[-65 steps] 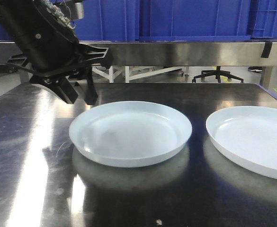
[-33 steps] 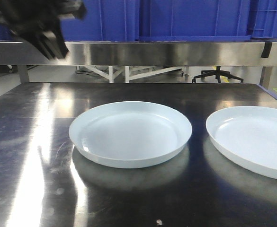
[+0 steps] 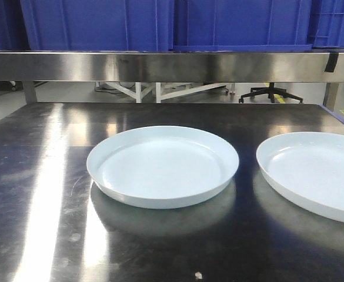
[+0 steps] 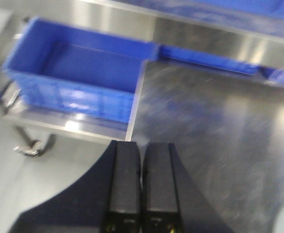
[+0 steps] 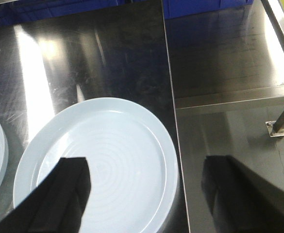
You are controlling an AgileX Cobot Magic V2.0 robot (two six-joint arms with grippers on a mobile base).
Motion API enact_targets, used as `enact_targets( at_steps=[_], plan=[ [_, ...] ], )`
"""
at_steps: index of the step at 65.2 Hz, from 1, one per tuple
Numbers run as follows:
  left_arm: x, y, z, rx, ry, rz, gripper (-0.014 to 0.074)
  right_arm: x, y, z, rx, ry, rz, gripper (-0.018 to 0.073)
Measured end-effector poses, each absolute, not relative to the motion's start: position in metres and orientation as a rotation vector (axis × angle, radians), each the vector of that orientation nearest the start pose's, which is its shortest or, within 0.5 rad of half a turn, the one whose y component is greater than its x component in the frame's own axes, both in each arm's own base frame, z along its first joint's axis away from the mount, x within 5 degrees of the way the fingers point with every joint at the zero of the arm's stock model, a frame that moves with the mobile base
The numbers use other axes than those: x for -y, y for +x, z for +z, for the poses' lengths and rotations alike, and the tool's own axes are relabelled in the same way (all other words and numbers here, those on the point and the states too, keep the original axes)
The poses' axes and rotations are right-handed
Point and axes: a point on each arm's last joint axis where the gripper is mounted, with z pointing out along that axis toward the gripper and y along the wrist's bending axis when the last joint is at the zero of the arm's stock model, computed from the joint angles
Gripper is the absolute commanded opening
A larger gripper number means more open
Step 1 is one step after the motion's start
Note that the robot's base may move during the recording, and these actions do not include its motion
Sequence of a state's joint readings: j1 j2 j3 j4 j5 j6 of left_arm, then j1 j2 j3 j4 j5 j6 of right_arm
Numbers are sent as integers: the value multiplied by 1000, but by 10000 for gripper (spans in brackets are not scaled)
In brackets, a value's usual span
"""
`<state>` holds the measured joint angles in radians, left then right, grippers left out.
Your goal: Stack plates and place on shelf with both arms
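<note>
Pale bluish-white left plate (image 3: 163,164) and right plate (image 3: 313,173) apart on the steel desk (image 3: 36,176). Not stacked yet, not on far shelf (image 3: 219,66). Jaws of left gripper (image 4: 142,145) pressed together; jaws of right gripper (image 5: 144,167) spread above right plate.
</note>
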<state>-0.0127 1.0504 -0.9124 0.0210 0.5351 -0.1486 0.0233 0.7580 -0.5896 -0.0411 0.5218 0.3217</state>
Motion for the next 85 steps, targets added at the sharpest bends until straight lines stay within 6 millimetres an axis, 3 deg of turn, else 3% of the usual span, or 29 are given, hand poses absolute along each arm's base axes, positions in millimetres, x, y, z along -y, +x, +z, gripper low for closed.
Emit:
enact_targets(
  at_steps=[9, 26, 37, 51, 54, 60, 67, 71, 85],
  plan=[
    [0, 187, 317, -2129, -129, -63, 97, -2, 148, 295, -2160, 297, 154, 580],
    [9, 142, 275, -2134, -63, -96, 97, -2, 148, 295, -2162, 298, 153, 580],
    [13, 118, 268, -2096, -7, -127, 97, -2, 148, 295, -2162, 298, 153, 580],
    [12, 110, 269, -2073, 9, -126, 97, -2, 148, 295, -2162, 298, 153, 572],
    [12, 110, 269, -2072, 10, -124, 97, -2, 148, 295, -2162, 298, 153, 540],
    [12, 110, 269, -2073, 10, -124, 97, -2, 148, 295, -2162, 298, 153, 382],
    [12, 110, 269, -2073, 11, -124, 97, -2, 147, 294, -2170, 299, 152, 25],
    [12, 110, 269, -2073, 11, -124, 97, -1, 147, 293, -2179, 300, 150, 95],
    [12, 110, 269, -2073, 14, -121, 97, -1, 146, 293, -2187, 302, 149, 115]
  ],
)
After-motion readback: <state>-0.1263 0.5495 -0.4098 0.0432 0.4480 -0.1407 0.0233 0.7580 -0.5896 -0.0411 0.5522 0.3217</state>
